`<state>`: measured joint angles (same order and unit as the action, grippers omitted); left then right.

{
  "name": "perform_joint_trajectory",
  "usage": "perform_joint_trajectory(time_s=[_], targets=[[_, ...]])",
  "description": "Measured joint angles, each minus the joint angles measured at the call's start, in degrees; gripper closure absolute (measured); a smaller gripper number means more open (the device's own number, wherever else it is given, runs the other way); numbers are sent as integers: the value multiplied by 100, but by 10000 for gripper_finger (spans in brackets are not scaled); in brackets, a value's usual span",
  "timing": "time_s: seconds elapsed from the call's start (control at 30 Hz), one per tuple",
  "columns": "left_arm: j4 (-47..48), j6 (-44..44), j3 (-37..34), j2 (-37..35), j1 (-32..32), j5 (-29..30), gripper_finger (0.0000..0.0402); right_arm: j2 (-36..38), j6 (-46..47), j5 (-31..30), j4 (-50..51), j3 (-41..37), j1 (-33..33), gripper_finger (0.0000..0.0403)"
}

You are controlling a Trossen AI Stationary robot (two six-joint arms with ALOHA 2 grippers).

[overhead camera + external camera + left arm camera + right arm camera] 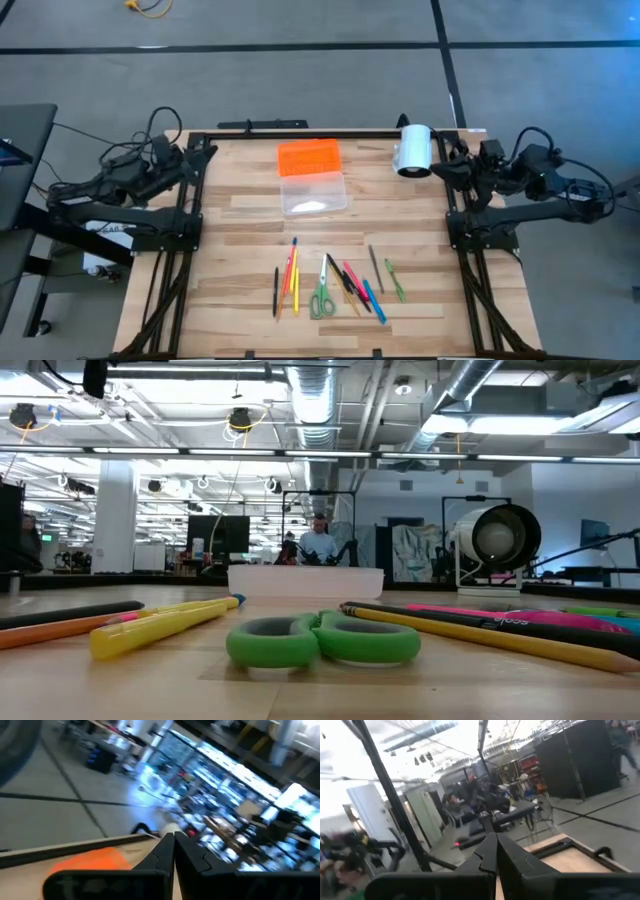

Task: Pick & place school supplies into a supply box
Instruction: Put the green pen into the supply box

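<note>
I work in a big open lab or workshop hall: exposed ceiling ducts, strip lights, grey floor, far workstations with monitors, and my wooden counter.

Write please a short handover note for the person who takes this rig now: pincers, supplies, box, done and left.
Left pincer: shut, empty, parked at the table's back left corner.
Right pincer: shut, empty, parked at the back right, near the white cylinder.
Supply box: open, orange lid behind it, nothing visible inside.
Pens and pencils and scissors: all at the front edge.
Done: nothing. Left: everything.
</note>
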<state>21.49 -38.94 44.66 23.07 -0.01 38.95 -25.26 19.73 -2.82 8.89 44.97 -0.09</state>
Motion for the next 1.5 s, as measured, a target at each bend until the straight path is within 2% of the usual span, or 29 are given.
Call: perform_joint_trajectory(time_s=[0.1,0.27,0.33,0.4,0.47,0.53,0.7,0.77,0.93,1.0,1.1,1.23,1.33,1.5], targets=[[-81,-329,2,-26,0,39,401,-299,103,235,-636,4,-1,403],[-265,468,7,65,4,-99,401,-769,-156,678,-1167,2,9,403],[-207,739,4,63,2,-247,401,-910,-158,720,-1252,2,40,403],[25,1149,7,73,4,-129,401,-1021,-160,723,-1285,3,123,403],[92,1197,7,91,4,-77,401,-1164,-168,727,-1286,47,208,403],[23,1063,7,97,6,-512,401,-1371,-202,740,-1340,130,282,403],[-1052,2024,7,554,2,-2880,401,-1971,-768,738,-1593,451,461,403],[-1601,2209,7,899,-19,-3567,401,-2214,-948,740,-1648,708,497,403],[-2801,2612,8,2045,-279,-4046,401,-2835,-1130,741,-1537,1352,567,393],[-2971,2705,86,2568,-437,-4127,398,-3041,-1189,743,-1328,1585,632,377],[-2974,2783,349,3221,-666,-4129,378,-3281,-1211,739,-884,1890,748,345],[-2853,2883,728,3836,-840,-4126,327,-3507,-1025,727,-233,2132,799,307],[-2221,2858,1043,4069,-856,-4104,285,-3607,-767,724,244,2151,797,286],[-431,2391,1300,4286,-872,-4113,237,-3882,-143,710,1425,2149,861,272]])
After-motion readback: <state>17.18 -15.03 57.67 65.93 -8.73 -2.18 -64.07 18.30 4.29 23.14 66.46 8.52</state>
